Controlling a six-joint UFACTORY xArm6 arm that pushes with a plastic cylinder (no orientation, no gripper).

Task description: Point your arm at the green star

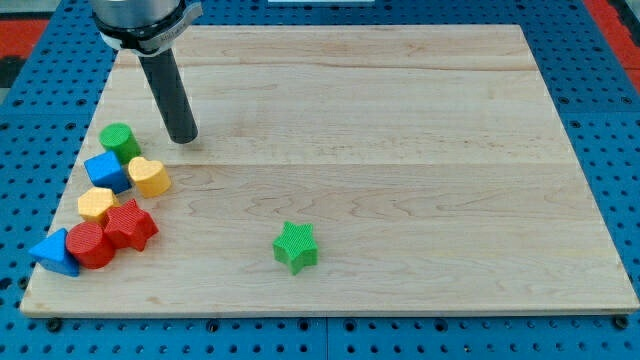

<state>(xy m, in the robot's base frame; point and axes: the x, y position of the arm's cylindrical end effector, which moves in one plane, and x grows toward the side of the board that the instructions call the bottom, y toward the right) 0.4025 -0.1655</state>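
The green star (296, 246) lies alone on the wooden board, below the middle of the view. My tip (184, 139) rests on the board at the view's upper left, far up and left of the star. The tip is just right of a green round block (119, 141) and not touching it.
A cluster sits at the board's left edge: a blue block (107, 172), a yellow heart (149, 176), a yellow block (96, 204), a red star-like block (130, 224), a red round block (90, 245) and a blue triangle (55, 252). The wooden board (400, 120) lies on a blue pegboard.
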